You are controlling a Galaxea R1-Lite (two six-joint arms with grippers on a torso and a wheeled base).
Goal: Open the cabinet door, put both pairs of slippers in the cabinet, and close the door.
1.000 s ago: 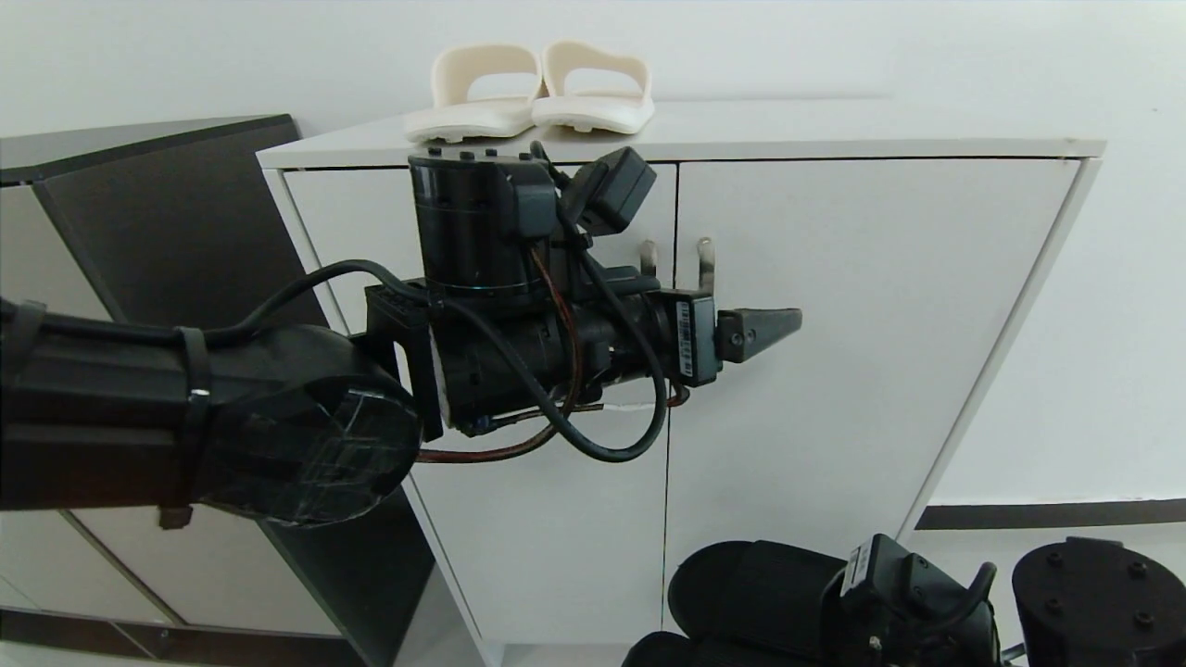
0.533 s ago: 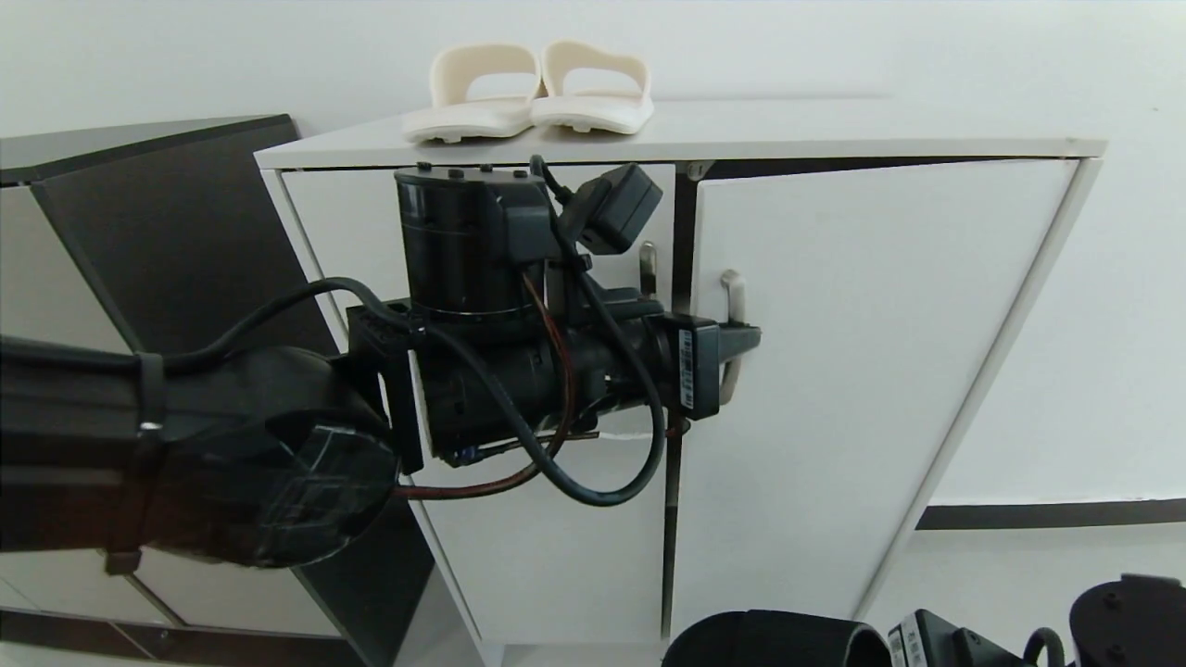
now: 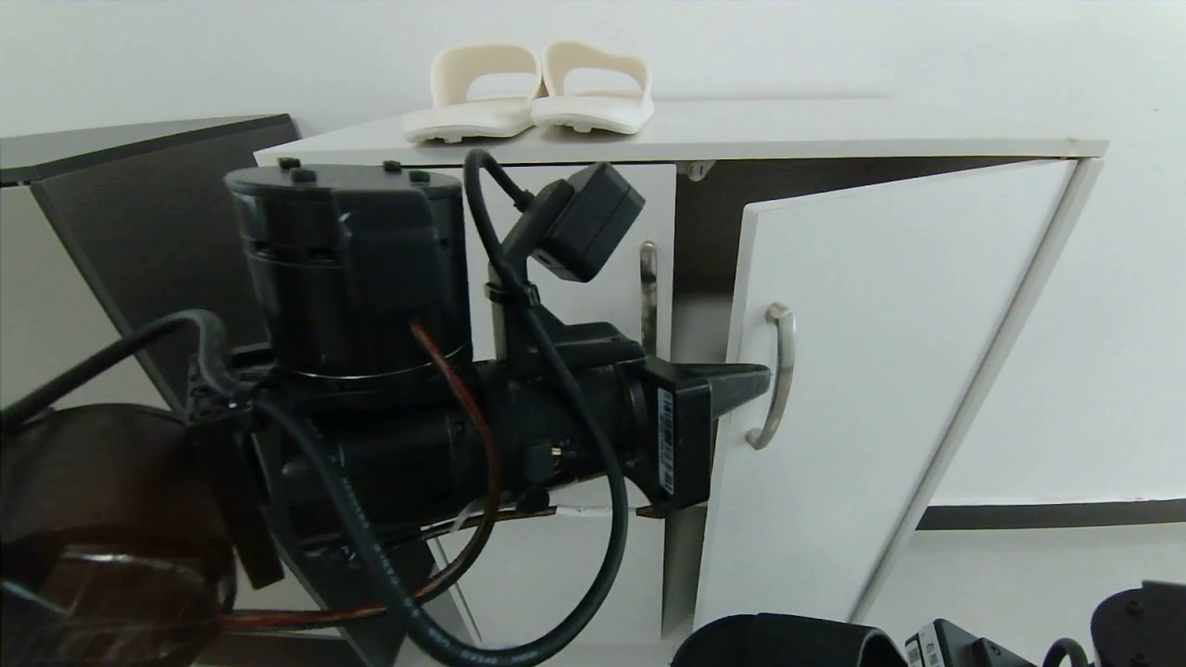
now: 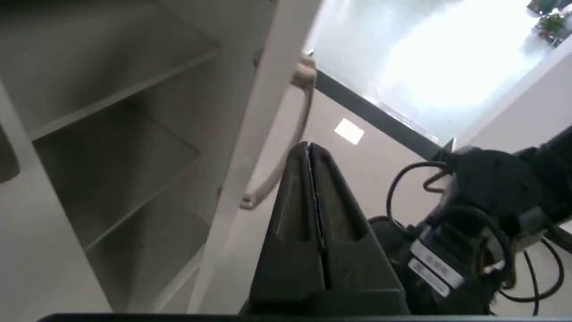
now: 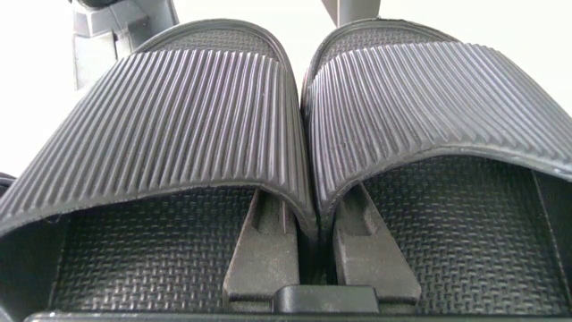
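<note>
Closed left hand [image 3: 755,378] touches the door handle [image 3: 787,357].

We see the left gripper [image 3: 755,380] just beside the handle [image 3: 781,371] of the partly open right door [image 3: 880,389]. Cream slippers [image 3: 537,93] lie on the cabinet [image 3: 834,141], and a black slipper [image 3: 788,641] shows nearest us.

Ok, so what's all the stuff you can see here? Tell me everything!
cream slippers: one pair, cream, on top of the white cabinet.
black slippers: one pair, black, side by side in the right end effector.
white cabinet: one, white, against the wall; right door partly open, left door shut.
door handles: two, silver, one on each door.
shelves: two seen, white, inside the cabinet.
dark cabinet: one, dark, left of the white one.
left end effector: black, shut, tip at the open door's handle.
right end effector: black, pinching the black slippers' inner edges.
</note>
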